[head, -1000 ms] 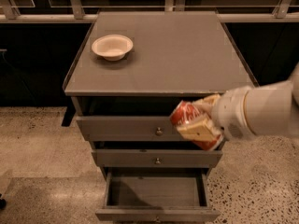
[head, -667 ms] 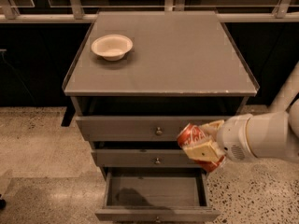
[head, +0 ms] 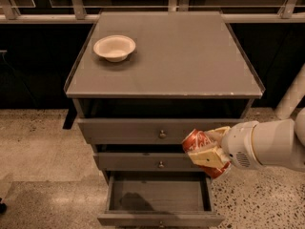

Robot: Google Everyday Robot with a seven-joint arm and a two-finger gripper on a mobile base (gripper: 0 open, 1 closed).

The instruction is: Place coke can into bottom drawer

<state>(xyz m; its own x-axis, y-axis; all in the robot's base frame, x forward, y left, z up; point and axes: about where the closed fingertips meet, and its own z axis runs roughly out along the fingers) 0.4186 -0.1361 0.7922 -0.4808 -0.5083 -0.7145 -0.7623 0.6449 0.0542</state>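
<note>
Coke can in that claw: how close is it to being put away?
Done: the bottom drawer stands open and the gripper is shut on the coke can. In hand: the can hangs before the middle drawer, above the open one's right side. Left: lower it in, let go.

The pincer (head: 212,146), at the near right before the middle drawer (head: 138,162), clamps the coke can (head: 196,141). Its tan finger (head: 206,157) hides the can's middle and most of the lettering. The arm (head: 271,144) runs off the right edge. The bottom drawer (head: 159,217) has its front cut off by the near edge.
</note>
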